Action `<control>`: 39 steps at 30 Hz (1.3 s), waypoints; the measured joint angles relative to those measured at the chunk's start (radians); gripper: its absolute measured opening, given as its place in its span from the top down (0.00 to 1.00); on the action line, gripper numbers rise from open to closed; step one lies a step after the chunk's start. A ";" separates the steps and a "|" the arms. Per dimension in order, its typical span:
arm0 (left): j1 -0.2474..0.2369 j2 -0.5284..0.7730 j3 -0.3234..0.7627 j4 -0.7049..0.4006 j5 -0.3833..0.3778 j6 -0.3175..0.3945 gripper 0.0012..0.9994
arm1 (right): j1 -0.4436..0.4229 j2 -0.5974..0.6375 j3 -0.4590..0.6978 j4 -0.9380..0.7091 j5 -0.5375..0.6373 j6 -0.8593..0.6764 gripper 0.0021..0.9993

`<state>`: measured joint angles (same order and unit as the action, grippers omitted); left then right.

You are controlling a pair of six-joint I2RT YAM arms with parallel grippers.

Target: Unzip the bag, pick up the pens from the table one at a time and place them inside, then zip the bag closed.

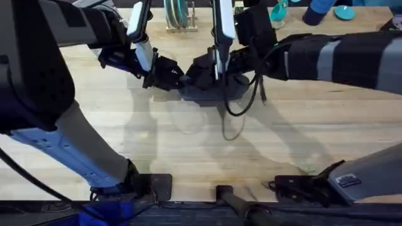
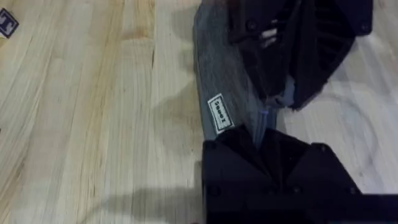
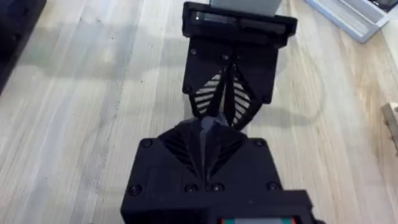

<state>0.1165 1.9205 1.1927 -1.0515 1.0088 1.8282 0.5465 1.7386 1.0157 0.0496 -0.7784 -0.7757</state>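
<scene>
The left gripper (image 1: 171, 76) is down at the left end of the bag (image 1: 210, 93), its black fingers drawn together on the fabric there; in the left wrist view they (image 2: 273, 165) pinch the blue-grey cloth right where the zipper line runs. The right gripper (image 1: 207, 74) faces it from the other side, tips nearly meeting the left one's, and its fingers (image 3: 205, 146) are closed to a narrow wedge over a small grey bit of the bag, most likely at the zipper, though I cannot tell exactly what part it has. In the left wrist view the right gripper (image 2: 292, 81) sits on top of the bag, just beyond a small white label (image 2: 219, 112) sewn to its side.

The bag lies flat on the light wooden worktop (image 1: 188, 144), toward the far middle, mostly hidden beneath both grippers. A black cable (image 1: 242, 103) loops down from the right arm across the bag's near edge.
</scene>
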 joint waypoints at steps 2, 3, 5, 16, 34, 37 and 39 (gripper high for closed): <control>0.000 0.000 0.000 0.000 0.000 0.000 0.96 | 0.006 0.006 0.000 0.014 0.000 0.006 0.97; 0.000 0.000 0.000 0.000 0.000 0.000 0.96 | 0.009 0.009 0.000 0.019 0.000 0.007 0.97; 0.000 0.000 0.000 0.000 0.000 0.000 0.96 | 0.014 0.011 0.000 0.023 0.001 0.011 0.97; 0.000 0.000 0.000 0.001 0.000 0.000 0.96 | 0.034 0.012 0.000 0.041 -0.019 0.017 0.26; 0.000 0.000 0.000 0.005 0.000 -0.003 0.01 | 0.040 0.012 0.000 0.032 -0.030 0.017 0.00; 0.000 0.000 0.000 0.008 0.000 -0.003 0.01 | 0.040 0.012 0.000 0.031 -0.030 0.017 0.00; 0.000 0.000 0.000 0.008 0.000 -0.003 0.01 | 0.040 0.012 0.000 0.030 -0.030 0.016 0.00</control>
<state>0.1165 1.9205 1.1923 -1.0432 1.0092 1.8256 0.5861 1.7504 1.0157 0.0792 -0.8085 -0.7593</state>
